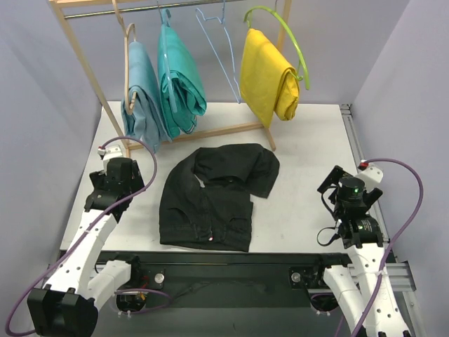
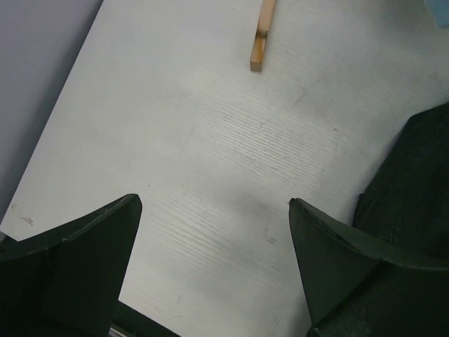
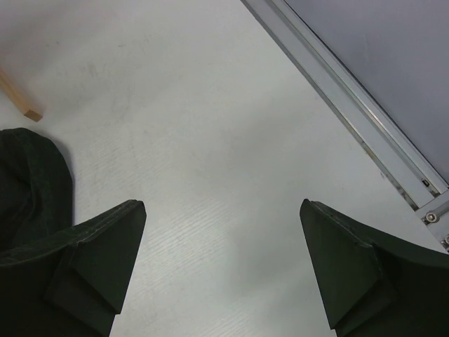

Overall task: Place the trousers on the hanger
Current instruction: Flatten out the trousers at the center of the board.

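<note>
Black trousers (image 1: 214, 196) lie crumpled flat at the centre of the white table (image 1: 309, 140), waistband toward the near edge, legs folded over at the far end. Nothing grips them.

The light-blue wire hanger (image 1: 223, 53) hangs bare on the wooden rack (image 1: 81, 60), at 12 o'clock from the trousers and well apart from them. On the same bar: at its 9 o'clock the teal trousers (image 1: 179, 77), further at 9 a blue garment (image 1: 144, 98) on a tan wooden hanger (image 1: 128, 42). At its 3 o'clock are yellow trousers (image 1: 266, 77) on a lime-green hanger (image 1: 289, 35).

Left gripper (image 2: 214, 203) sits at 9 o'clock of the trousers, near their edge but not touching. Jaws are spread wide with only bare tabletop between them, holding nothing. In the left wrist view black cloth shows at 3 o'clock and a rack foot (image 2: 261, 35) at 12.

Right gripper (image 3: 223, 203) sits at 3 o'clock of the trousers, apart from them. Jaws are also wide apart, with bare table between and nothing held. In the right wrist view black cloth is at 9 o'clock and a metal rail (image 3: 351, 105) along the table edge runs toward 2 o'clock.
</note>
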You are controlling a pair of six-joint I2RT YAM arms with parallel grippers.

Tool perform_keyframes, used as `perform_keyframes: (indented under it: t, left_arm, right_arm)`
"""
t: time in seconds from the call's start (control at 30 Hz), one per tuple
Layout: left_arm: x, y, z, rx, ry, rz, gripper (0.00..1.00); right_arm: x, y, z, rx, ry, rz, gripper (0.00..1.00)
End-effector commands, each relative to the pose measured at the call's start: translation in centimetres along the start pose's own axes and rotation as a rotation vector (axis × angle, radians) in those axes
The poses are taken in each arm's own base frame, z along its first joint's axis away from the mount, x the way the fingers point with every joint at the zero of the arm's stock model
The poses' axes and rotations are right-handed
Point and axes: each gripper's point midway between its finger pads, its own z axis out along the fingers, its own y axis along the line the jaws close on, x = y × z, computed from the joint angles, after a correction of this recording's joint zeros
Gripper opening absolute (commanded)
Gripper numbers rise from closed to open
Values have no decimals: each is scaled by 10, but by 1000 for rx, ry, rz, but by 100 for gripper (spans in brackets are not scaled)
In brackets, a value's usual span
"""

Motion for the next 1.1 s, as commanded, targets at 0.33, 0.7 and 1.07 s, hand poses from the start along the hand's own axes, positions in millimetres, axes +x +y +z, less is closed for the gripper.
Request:
perform_keyframes:
  t: [0.33,0.7,1.07]
  left_arm:
    - [35,-53,-6,235,78,-381,97]
    - [119,-73,-7,234,392,-392,97]
    - [172,-85,-30,359,509,-573,90]
  right_arm:
    - [-1,17,4,-32,88,-1,100]
    - [44,38,7,-148,230,29,98]
    - [81,74,17,-284,408,31,95]
